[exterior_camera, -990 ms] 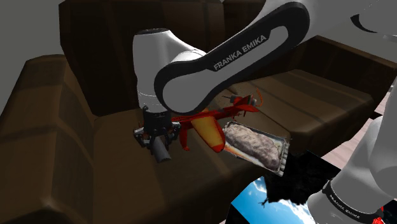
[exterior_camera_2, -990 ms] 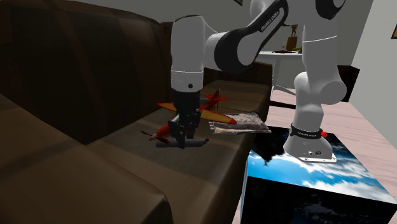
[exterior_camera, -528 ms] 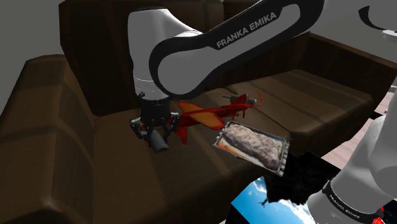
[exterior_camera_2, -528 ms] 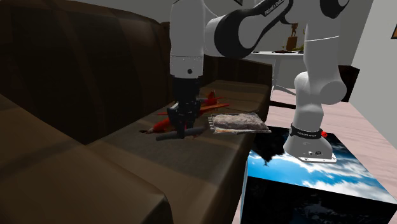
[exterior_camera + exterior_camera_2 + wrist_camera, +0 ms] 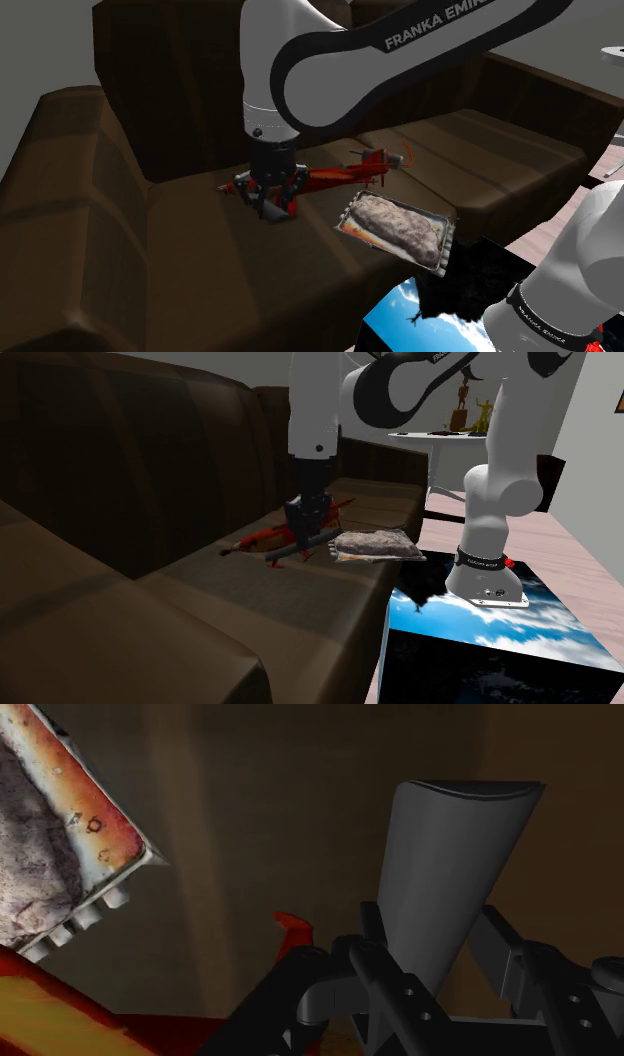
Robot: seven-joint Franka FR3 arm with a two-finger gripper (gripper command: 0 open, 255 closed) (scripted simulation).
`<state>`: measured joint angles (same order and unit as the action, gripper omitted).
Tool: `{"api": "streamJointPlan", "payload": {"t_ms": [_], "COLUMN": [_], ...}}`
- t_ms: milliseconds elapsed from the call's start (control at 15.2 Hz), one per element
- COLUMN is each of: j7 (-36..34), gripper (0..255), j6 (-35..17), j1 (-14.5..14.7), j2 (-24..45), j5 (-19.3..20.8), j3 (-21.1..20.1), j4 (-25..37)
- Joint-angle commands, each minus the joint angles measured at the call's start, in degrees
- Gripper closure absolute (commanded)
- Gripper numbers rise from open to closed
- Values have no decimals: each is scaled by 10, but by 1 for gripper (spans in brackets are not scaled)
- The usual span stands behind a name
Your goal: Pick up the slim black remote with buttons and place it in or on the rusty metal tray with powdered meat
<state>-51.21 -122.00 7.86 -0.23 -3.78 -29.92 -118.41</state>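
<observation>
My black gripper [image 5: 268,203] is shut on the slim dark remote [image 5: 300,545], which hangs just above the brown sofa seat. In the wrist view the remote [image 5: 450,874] looks grey and sticks out beyond the gripper [image 5: 430,999], clasped between both fingers [image 5: 300,994]. The rusty metal tray [image 5: 447,240], with a pale lump of powdered meat [image 5: 395,222], lies on the seat toward the shoulder view's right of the gripper. Its rusty rim [image 5: 110,834] appears close beside the gripper, and the tray [image 5: 345,557] sits just beyond the remote's end.
A red and yellow toy plane [image 5: 350,175] lies on the seat behind and under the gripper, next to the tray. The sofa backrest [image 5: 170,90] rises behind. The stand [image 5: 490,642], a box with a sky pattern, sits by the sofa's front edge.
The arm has carried the remote across the seat toward the shoulder view's right, closer to the tray. The gripper stayed shut on it and turned.
</observation>
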Motion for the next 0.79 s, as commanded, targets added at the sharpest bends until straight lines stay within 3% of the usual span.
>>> {"api": "streamJointPlan", "payload": {"t_ms": [0,396,726], "j7": [35,127,193], "gripper": [255,255,255], "j6": [-10,-9,7], "j1": [-9,-12,-10], "j2": [-51,-179,-280], "j5": [-32,-93,-114], "j3": [9,56,106], "j4": [-56,-184,-275]}}
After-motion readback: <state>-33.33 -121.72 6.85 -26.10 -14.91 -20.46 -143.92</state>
